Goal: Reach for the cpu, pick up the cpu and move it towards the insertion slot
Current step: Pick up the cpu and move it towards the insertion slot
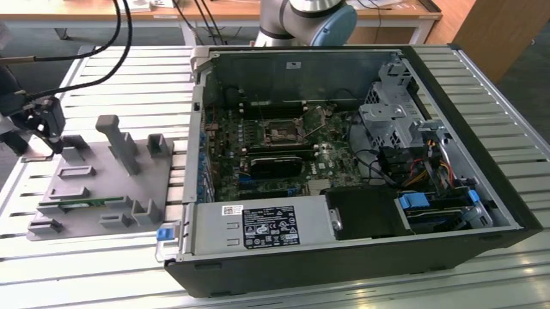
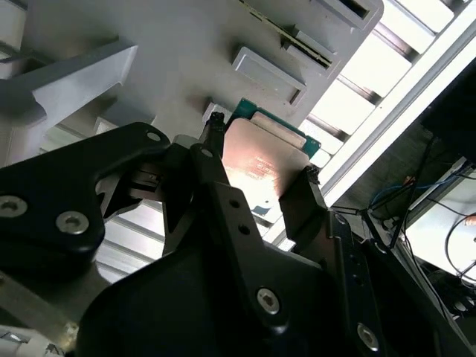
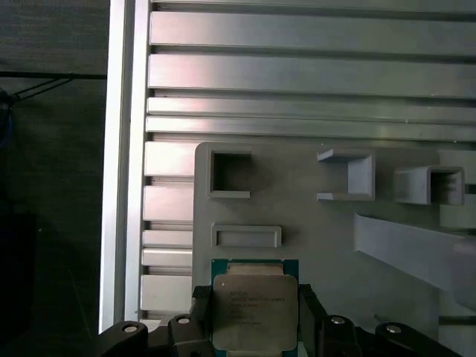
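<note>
At the exterior view's left, my gripper (image 1: 47, 132) hangs over the outer edge of the grey tray (image 1: 103, 193). It is held wide on the cpu (image 3: 253, 312), with fingertips (image 2: 215, 134) pinching two opposite edges. The chip is clear of the tray now. That thin edge grip is my main worry: the hold is only on the rim, so I judge a jolt could make the chip pivot or slip out onto the slatted surface (image 1: 129, 84). Moving rightward, the tray's tall post (image 1: 116, 138) stands between me and the computer. A low path could clip it, or catch the green memory stick (image 1: 82, 205) lying nearer the front. Next is the case wall (image 1: 199, 122), which rises above the motherboard, and grazing it could twist the chip in the gripper. Further right, the insertion slot (image 1: 282, 132) sits deep inside among crowded parts. A chip arriving tilted could knock the silvery frame or land skewed on the dark centre.
</note>
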`<state>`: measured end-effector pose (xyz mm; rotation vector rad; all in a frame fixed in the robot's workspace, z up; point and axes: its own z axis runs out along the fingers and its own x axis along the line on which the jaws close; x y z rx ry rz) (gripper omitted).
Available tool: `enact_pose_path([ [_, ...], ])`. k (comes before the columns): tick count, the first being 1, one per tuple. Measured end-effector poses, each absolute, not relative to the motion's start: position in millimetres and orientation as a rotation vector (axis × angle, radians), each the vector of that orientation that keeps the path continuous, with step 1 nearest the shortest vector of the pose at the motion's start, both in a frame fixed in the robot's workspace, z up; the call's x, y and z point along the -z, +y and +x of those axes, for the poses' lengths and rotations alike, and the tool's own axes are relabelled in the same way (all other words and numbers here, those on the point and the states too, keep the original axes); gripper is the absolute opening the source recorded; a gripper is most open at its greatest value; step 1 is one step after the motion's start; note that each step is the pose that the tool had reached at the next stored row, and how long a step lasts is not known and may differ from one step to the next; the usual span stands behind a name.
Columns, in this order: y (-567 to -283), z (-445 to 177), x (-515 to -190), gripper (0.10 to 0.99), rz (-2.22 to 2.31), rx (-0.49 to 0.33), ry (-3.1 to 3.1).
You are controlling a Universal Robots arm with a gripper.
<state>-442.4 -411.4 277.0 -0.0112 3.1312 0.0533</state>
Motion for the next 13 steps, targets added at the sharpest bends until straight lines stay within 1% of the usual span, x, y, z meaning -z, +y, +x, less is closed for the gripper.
enact_pose_path([
  [13, -411.4, -442.5, -302.6, 0.545, -0.011, -0.053, 3.131],
])
